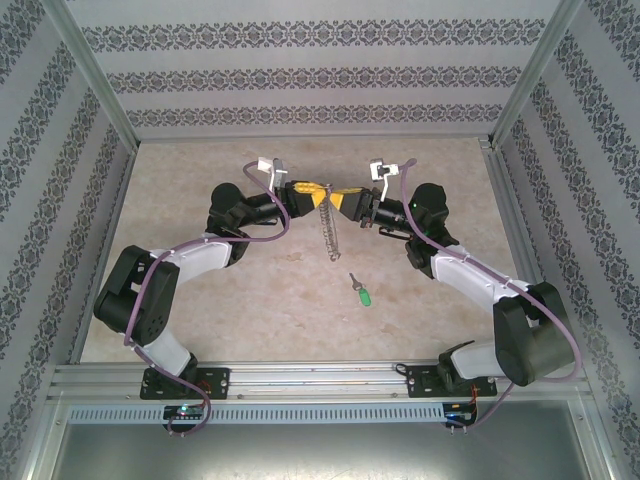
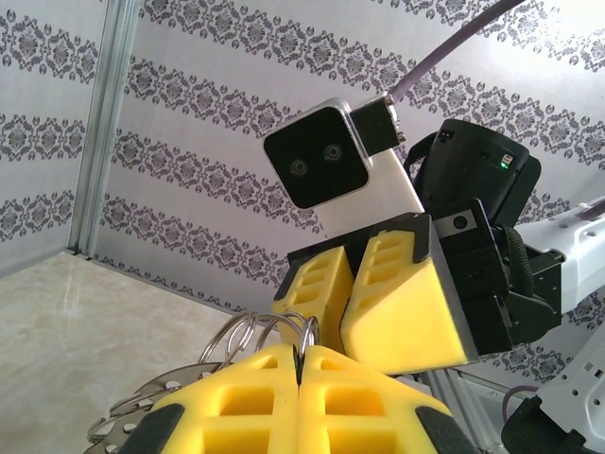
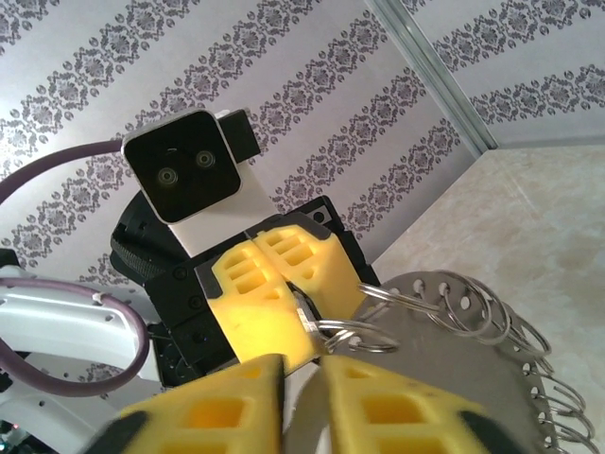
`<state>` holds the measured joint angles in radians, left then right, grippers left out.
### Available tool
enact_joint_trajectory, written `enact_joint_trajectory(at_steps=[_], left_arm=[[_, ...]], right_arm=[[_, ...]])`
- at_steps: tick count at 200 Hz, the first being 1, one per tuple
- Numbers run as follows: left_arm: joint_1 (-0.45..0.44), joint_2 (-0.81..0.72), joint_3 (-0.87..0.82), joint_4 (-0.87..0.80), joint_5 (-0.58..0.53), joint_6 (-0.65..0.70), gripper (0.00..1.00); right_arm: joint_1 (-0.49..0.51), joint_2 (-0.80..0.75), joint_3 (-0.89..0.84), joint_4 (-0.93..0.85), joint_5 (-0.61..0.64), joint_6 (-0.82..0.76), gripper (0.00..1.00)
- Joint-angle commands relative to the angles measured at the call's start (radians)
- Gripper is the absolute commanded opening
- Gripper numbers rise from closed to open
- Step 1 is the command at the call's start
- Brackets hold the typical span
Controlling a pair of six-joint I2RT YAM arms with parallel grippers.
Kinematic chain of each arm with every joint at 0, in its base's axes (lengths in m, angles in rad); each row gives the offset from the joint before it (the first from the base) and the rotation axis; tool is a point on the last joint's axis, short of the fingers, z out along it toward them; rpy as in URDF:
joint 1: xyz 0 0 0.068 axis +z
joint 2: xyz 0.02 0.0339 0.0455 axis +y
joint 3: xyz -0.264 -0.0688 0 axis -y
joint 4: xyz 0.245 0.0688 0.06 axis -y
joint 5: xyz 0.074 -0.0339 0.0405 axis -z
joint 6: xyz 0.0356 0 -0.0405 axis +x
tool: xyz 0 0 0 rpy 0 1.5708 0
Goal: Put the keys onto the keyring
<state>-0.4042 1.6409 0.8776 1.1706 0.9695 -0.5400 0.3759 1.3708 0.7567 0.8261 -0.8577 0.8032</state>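
Observation:
The keyring [image 1: 328, 228] hangs edge-on above the table between both grippers. It is a flat grey metal disc [image 3: 454, 369] whose rim holes carry small split rings [image 2: 250, 331]. My left gripper [image 1: 312, 189] is shut on its top edge, among the rings [image 2: 302, 352]. My right gripper [image 1: 341, 197] faces it, almost touching. Its blurred jaws [image 3: 302, 378] stand slightly apart with the disc's rim in the gap, so it is open. The key [image 1: 363, 293], with a green head and a short silver blade, lies on the table below, free of both grippers.
The tabletop [image 1: 250, 300] is pale marble, closed in by patterned walls and metal posts [image 1: 515, 85]. The right arm's fingers [image 2: 397, 293] and camera block [image 2: 317, 170] loom close in the left wrist view. An aluminium rail [image 1: 320, 378] runs along the near edge.

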Motion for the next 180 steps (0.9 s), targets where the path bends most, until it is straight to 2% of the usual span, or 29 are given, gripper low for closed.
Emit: enact_joint_trajectory(at_steps=[1,21,73,143,180], left_arm=[[-0.008,-0.024,0.005,0.016,0.066,0.008,0.0],[-0.009,-0.038,-0.002,-0.014,0.069,0.032,0.0],[-0.008,-0.049,0.026,-0.112,0.094,0.081,0.0],[-0.008,-0.044,0.046,-0.126,0.118,0.072,0.0],[-0.008,-0.046,0.055,-0.152,0.119,0.087,0.0]], right_arm=[[-0.022,-0.05,0.018,0.05,0.015,-0.016,0.33],[-0.049,-0.093,0.006,0.016,0.015,-0.022,0.35],[-0.038,-0.125,0.022,-0.113,-0.018,-0.08,0.35],[0.016,-0.042,0.08,-0.137,-0.04,-0.105,0.35],[0.031,-0.023,0.073,-0.15,-0.052,-0.118,0.31]])
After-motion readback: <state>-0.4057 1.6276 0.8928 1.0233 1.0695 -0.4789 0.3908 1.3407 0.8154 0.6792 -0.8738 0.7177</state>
